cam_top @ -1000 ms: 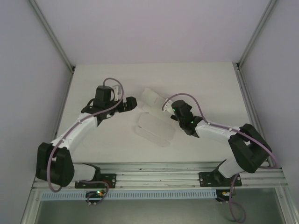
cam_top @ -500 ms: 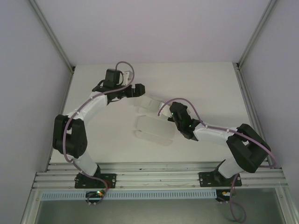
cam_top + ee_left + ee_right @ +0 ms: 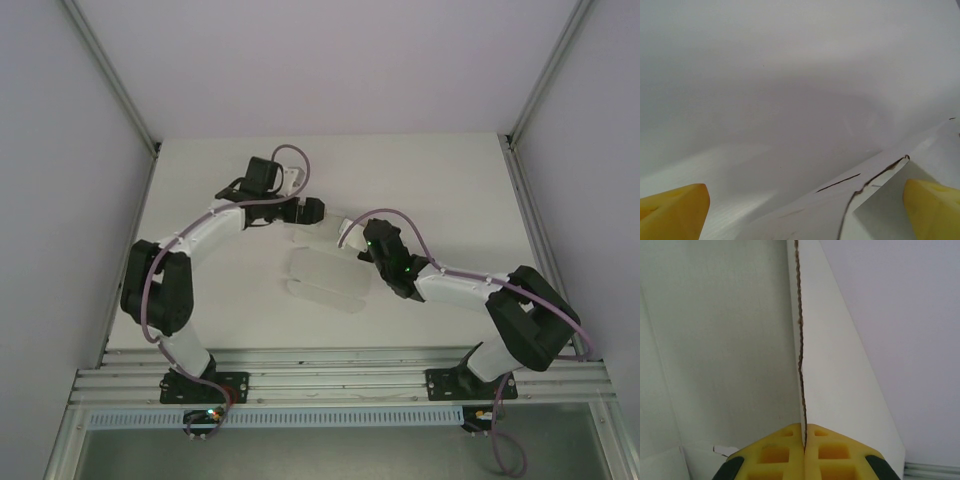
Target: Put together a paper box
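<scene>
- Right pincer (image 3: 362,250) (image 3: 804,432): clamped tight on an upright flap of the paper box (image 3: 325,275), jaws closed with only the card's thickness between them.
- Its pads (image 3: 775,452) are yellow, soft-looking and moulded with square recesses. They meet in a straight seam, and the flap's edge rises out of it.
- Seen edge-on ahead of this pincer, the flap shows as a thin, slightly wavy brown line. Smooth matte white card faces (image 3: 835,390) fall away on either side of it.
- Paper box: a flat die-cut sheet of thin white card with rounded corners and faint creases. Its wide panel lies on the table (image 3: 440,180) just left of the right pincer, and narrower flaps reach up toward the left pincer (image 3: 318,210).
- Left pincer (image 3: 807,205): jaws spread wide, gripping nothing.
- Its fingertips (image 3: 675,207) are plain yellow blocks with rounded corners.
- A corner of the sheet (image 3: 880,200) lies below and between them, with a ragged brown cut edge and a thin dark slit.
- Table: white, matte and even-toned.
</scene>
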You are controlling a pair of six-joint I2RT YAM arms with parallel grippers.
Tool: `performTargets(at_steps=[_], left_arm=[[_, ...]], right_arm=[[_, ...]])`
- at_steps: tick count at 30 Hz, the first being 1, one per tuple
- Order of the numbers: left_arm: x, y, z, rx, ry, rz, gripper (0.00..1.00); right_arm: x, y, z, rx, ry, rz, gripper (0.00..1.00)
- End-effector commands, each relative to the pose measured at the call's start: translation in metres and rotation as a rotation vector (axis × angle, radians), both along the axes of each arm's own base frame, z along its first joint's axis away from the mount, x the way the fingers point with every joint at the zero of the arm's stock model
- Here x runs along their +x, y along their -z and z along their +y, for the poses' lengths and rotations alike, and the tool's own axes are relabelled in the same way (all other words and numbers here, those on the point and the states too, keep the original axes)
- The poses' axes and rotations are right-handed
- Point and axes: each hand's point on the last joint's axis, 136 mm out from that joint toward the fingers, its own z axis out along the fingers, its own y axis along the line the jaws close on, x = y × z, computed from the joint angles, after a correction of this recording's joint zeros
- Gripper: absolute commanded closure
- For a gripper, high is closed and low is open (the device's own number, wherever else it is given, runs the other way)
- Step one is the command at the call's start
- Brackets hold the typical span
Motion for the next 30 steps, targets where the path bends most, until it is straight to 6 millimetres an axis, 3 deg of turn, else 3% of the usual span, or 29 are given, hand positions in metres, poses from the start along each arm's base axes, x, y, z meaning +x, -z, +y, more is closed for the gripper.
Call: performTargets(at_steps=[1, 11, 17, 21, 22, 26, 30], left_arm=[[0.003, 0.007, -0.004, 0.051, -0.052, -0.035, 0.0], [0.023, -0.006, -0.027, 0.116, -0.337, -0.212, 0.0], [0.02, -0.027, -0.029, 0.016, -0.325, -0.221, 0.0], [0.005, -0.029, -0.007, -0.024, -0.245, -0.163, 0.0], [0.0, -0.03, 0.0, -0.06, -0.221, -0.15, 0.0], [-0.021, -0.031, 0.027, -0.234, -0.127, -0.107, 0.0], [-0.031, -0.034, 0.042, -0.332, -0.071, -0.11, 0.0]], right_arm=[[0.001, -0.026, 0.016, 0.127, -0.026, -0.007, 1.0], [-0.015, -0.023, 0.029, 0.203, -0.075, 0.093, 1.0], [-0.012, -0.022, 0.018, 0.199, -0.024, 0.075, 1.0], [-0.011, -0.02, 0.007, 0.213, 0.011, 0.089, 1.0], [-0.011, -0.031, 0.003, 0.235, 0.016, 0.068, 1.0], [-0.013, -0.034, -0.006, 0.26, 0.024, 0.079, 1.0], [-0.016, -0.033, -0.004, 0.273, 0.009, 0.097, 1.0]])
